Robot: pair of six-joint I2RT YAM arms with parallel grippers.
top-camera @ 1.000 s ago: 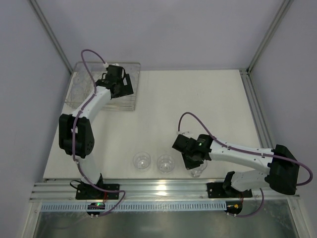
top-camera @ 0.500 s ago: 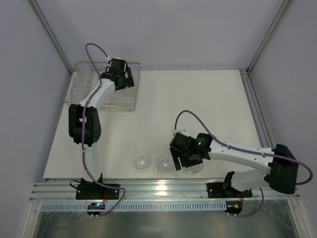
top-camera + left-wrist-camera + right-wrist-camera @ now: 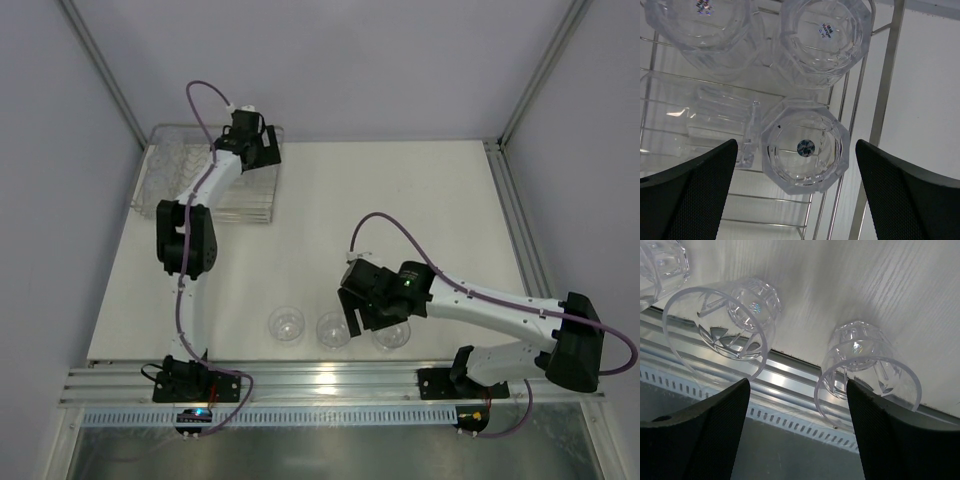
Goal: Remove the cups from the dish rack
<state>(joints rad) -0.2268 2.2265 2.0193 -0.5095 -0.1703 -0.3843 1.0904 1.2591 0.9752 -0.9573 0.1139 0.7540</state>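
Note:
The silvery wire dish rack (image 3: 170,185) stands at the table's back left and holds several clear cups. My left gripper (image 3: 258,158) hovers above its right end. In the left wrist view the left gripper (image 3: 796,165) is open, with an upside-down cup (image 3: 806,151) below and between its fingers, untouched; two more cups (image 3: 824,37) (image 3: 705,22) lie beyond it. Three cups (image 3: 287,323) (image 3: 334,329) (image 3: 392,335) stand upright in a row near the front edge. My right gripper (image 3: 365,322) is open above them. Seen from the right wrist, the right gripper (image 3: 796,390) is empty, and one cup (image 3: 865,370) sits just inside its right finger.
An aluminium rail (image 3: 330,380) runs along the table's near edge, just in front of the row of cups. The rack's thick outer wire (image 3: 887,90) lies right of the cup under my left gripper. White tabletop (image 3: 400,210) spreads between rack and right arm.
My right gripper opened and let go of the third cup, now standing on the table, then shifted slightly left. My left arm stretched farther back over the rack.

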